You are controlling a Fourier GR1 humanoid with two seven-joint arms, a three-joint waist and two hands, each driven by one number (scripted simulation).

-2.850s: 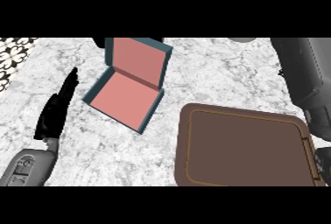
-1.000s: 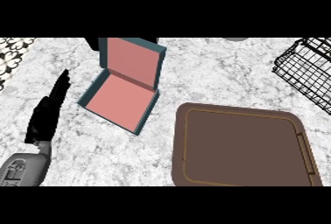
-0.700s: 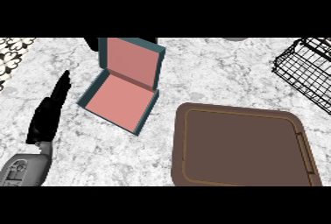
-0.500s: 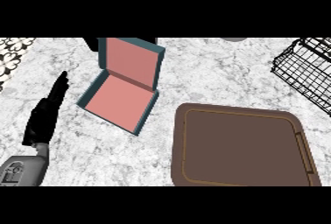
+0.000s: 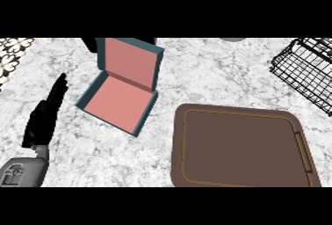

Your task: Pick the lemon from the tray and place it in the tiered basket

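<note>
Looking steeply down on a white and grey marbled desk (image 5: 214,74), with black bands above and below the scene. At the lower right lies a brown tray (image 5: 243,147) with rounded corners and a thin lighter line running just inside its rim; its lower edge is cut off at the bottom of the scene, and its visible surface carries nothing. At the upper right, a black wire tiered basket (image 5: 310,72) enters from the right edge; only part of its mesh shows, the rest is cut off, and what it holds cannot be made out. No lemon can be seen on the tray, in the visible part of the basket or anywhere on the desk, so where it is cannot be told.

Left of centre sits an open teal box (image 5: 120,99) with a pink lining, its lid (image 5: 131,63) standing up behind the base. A dark shape behind the lid and a grey rounded shape at the top edge are both too cut off to identify.

At the far left, the left hand (image 5: 44,121) rises from a grey forearm (image 5: 23,171) in the lower left corner. Its black fingers are straight and together, pointing up and slightly right, holding nothing, and it stands apart from the box. A black and white patterned patch (image 5: 12,57) shows at the top left corner. The right hand does not appear in this view
</note>
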